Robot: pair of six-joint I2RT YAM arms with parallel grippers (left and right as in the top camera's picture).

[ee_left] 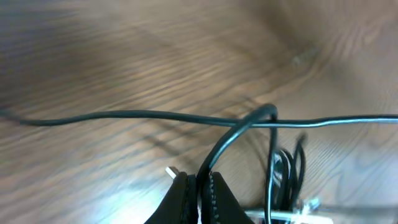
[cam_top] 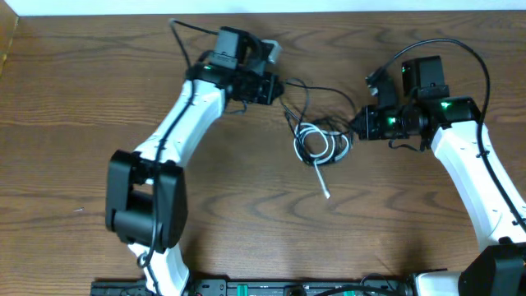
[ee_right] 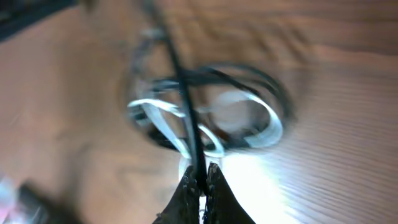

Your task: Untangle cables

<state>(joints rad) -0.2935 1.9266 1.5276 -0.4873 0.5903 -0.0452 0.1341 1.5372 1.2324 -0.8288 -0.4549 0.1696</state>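
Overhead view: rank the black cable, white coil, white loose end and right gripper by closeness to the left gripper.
1. The black cable, pinched in the left gripper itself.
2. The white coil, to its lower right, mid-table.
3. The right gripper, across on the right.
4. The white loose end, below the coil, farthest.

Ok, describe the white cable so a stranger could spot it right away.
On the wooden table, look between the left gripper and the right gripper, where a small tangle lies. The white cable is coiled there, one loose end trailing toward the robot's bases. It alone is white; the black cables looped through it are dark.
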